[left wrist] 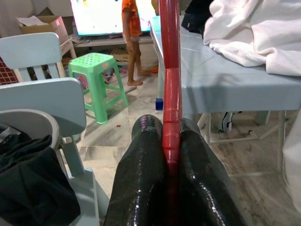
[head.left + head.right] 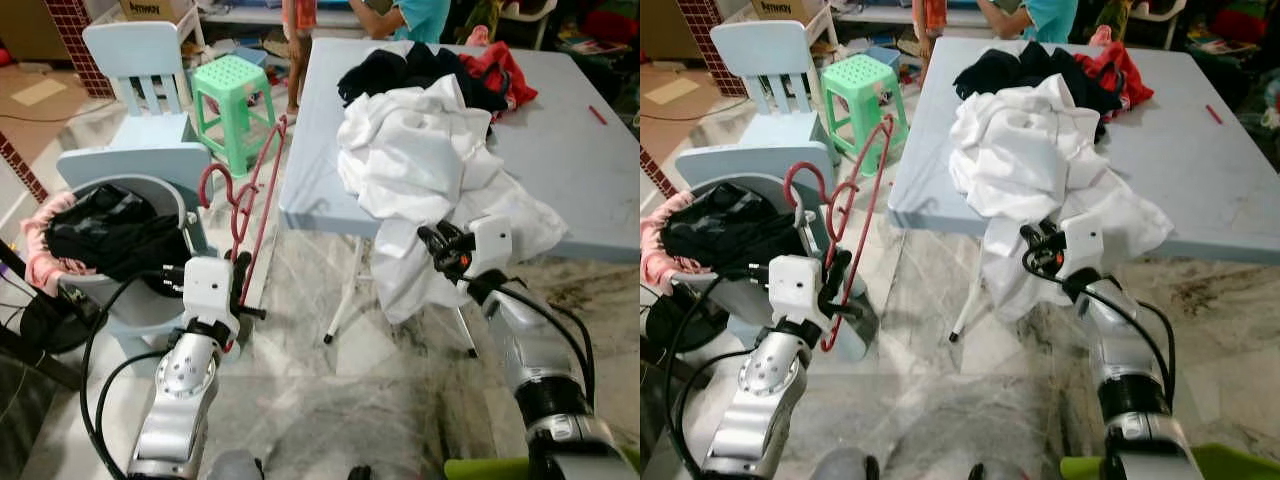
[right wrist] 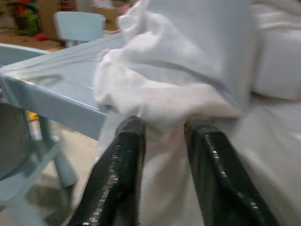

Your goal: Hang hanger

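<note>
A red plastic hanger [image 2: 256, 190] stands upright to the left of the light-blue table [image 2: 570, 160], and my left gripper [image 2: 240, 287] is shut on its lower end. In the left wrist view the two black fingers [image 1: 141, 169] squeeze the hanger's red bar [image 1: 170, 94]. A big white garment [image 2: 420, 150] lies heaped on the table and droops over the front edge. My right gripper [image 2: 440, 248] is at that hanging part. Its fingers [image 3: 127, 155] are open, with the tips against a fold of the white cloth [image 3: 178, 94].
A grey laundry basket [image 2: 175, 205] of dark clothes stands at my left, with a pale-blue chair [image 2: 150, 70] and a green stool [image 2: 232, 100] behind it. Black [image 2: 400, 70] and red clothes [image 2: 500, 65] lie on the table's far side. People [image 2: 300, 30] stand beyond the table.
</note>
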Motion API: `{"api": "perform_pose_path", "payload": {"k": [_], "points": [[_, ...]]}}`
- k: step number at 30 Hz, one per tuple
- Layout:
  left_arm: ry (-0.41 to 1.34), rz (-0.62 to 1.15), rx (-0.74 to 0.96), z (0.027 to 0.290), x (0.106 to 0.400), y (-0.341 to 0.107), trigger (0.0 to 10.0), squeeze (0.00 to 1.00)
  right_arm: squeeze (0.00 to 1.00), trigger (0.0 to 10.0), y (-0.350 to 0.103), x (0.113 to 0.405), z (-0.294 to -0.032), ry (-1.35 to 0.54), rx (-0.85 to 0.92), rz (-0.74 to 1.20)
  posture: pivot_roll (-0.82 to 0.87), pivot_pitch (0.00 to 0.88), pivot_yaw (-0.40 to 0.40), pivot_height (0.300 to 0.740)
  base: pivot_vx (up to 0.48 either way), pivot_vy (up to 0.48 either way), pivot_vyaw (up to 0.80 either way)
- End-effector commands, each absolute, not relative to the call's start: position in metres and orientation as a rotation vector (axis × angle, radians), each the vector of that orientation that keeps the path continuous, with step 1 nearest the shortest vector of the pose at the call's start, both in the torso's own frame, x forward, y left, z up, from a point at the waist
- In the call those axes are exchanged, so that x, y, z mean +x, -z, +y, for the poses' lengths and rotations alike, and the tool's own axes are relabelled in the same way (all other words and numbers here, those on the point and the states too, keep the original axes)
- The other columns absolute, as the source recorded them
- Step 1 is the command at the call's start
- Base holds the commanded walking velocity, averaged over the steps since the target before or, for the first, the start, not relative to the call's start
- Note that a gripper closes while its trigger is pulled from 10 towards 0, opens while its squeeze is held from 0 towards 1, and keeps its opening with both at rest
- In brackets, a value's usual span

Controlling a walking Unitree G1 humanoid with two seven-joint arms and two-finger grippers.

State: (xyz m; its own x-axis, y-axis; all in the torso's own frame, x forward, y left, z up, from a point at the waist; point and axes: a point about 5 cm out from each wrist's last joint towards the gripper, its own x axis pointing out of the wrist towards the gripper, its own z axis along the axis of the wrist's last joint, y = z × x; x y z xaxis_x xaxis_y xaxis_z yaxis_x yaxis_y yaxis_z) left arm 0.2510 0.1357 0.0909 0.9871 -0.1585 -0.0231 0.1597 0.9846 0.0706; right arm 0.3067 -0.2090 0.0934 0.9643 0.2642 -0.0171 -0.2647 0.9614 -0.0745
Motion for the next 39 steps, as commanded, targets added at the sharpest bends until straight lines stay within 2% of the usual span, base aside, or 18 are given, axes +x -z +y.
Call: {"api": "perform_pose_path", "payload": {"k": [1, 3, 6, 8, 14, 23, 32, 39], "points": [[0.157, 0.008, 0.076, 0.139, 0.25, -0.093, 10.0, 0.0, 1.0, 10.0, -0.098, 0.304, -0.213, -0.227, -0.084, -0.023, 0.06, 0.0, -0.025, 0.74, 0.0, 0.0, 0.0], [0.155, 0.022, 0.082, 0.143, 0.246, -0.089, 10.0, 0.0, 1.0, 10.0, -0.087, 0.284, -0.214, -0.151, -0.068, -0.017, 0.05, 0.0, -0.021, 0.74, 0.0, 0.0, 0.0], [0.157, 0.026, 0.083, 0.145, 0.244, -0.088, 10.0, 0.0, 1.0, 10.0, -0.08, 0.274, -0.212, -0.124, -0.059, -0.005, 0.05, 0.0, -0.018, 0.74, 0.0, 0.0, 0.0], [0.163, 0.03, 0.082, 0.146, 0.244, -0.087, 10.0, 0.0, 1.0, 10.0, -0.07, 0.26, -0.201, -0.113, -0.053, 0.01, 0.04, 0.0, -0.011, 0.74, 0.0, 0.0, 0.0], [0.166, 0.031, 0.09, 0.146, 0.247, -0.087, 10.0, 0.0, 1.0, 10.0, -0.071, 0.259, -0.194, -0.112, -0.055, 0.009, 0.04, 0.0, -0.008, 0.74, 0.0, 0.0, 0.0], [0.149, 0.066, 0.093, 0.155, 0.24, -0.077, 10.0, 0.0, 1.0, 10.0, -0.068, 0.251, -0.201, -0.002, -0.033, 0.032, 0.04, 0.0, -0.001, 0.74, 0.0, 0.0, 0.0], [0.175, 0.034, 0.088, 0.15, 0.245, -0.084, 10.0, 0.0, 1.0, 10.0, -0.077, 0.254, -0.186, -0.093, -0.015, -0.005, 0.04, 0.0, 0.005, 0.74, 0.0, 0.0, 0.0], [0.187, 0.014, 0.076, 0.145, 0.246, -0.087, 10.0, 0.0, 1.0, 10.0, -0.083, 0.262, -0.192, -0.082, -0.036, -0.02, 0.03, 0.0, 0.001, 0.74, 0.109, 0.0, 0.0]]}}
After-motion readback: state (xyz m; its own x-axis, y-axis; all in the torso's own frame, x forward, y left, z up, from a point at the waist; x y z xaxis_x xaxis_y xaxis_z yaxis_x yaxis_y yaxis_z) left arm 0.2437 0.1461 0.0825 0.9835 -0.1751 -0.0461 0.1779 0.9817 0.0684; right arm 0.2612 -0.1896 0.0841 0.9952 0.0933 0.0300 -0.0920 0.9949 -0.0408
